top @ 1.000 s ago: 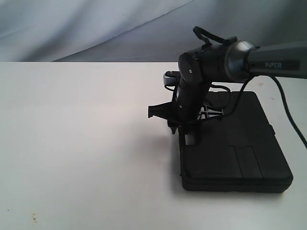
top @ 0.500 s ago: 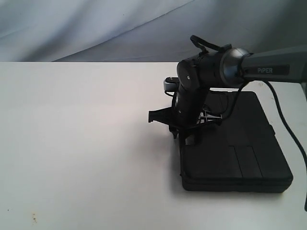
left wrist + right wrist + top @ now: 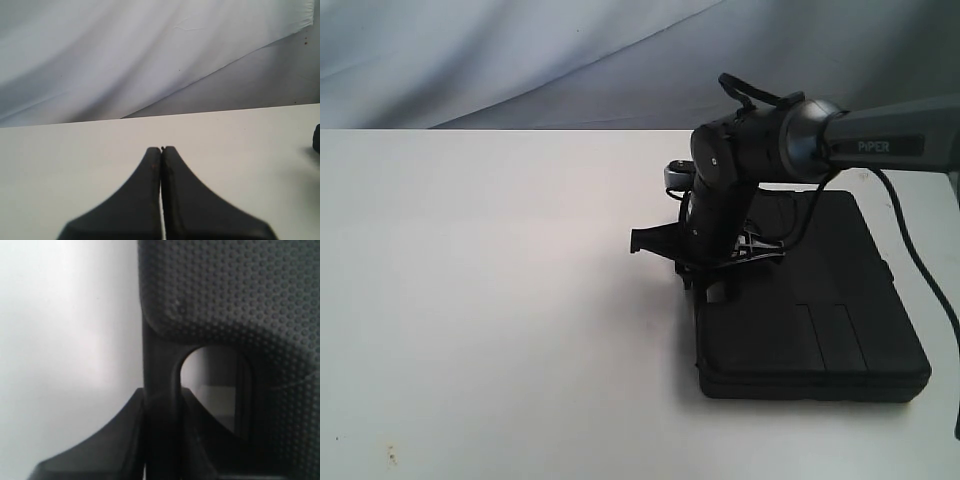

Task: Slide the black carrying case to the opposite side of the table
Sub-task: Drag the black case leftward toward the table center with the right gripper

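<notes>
The black carrying case (image 3: 810, 300) lies flat on the right part of the white table (image 3: 500, 280). My right gripper (image 3: 706, 284) comes down at the case's left edge. In the right wrist view its fingers (image 3: 131, 412) sit on either side of the case's handle bar (image 3: 160, 360), shut on it, beside the dimpled lid (image 3: 240, 295). My left gripper (image 3: 161, 149) is shut with nothing in it and hovers over bare table (image 3: 75, 160). It does not show in the exterior view.
A pale cloth backdrop (image 3: 520, 60) hangs behind the table's far edge. The right arm's cable (image 3: 920, 250) trails over the case's right side. White tabletop stretches left of the case. A dark object (image 3: 316, 138) pokes in at the left wrist view's edge.
The right arm's wrist has shifted slightly over the case's left edge. The case lies in the same place.
</notes>
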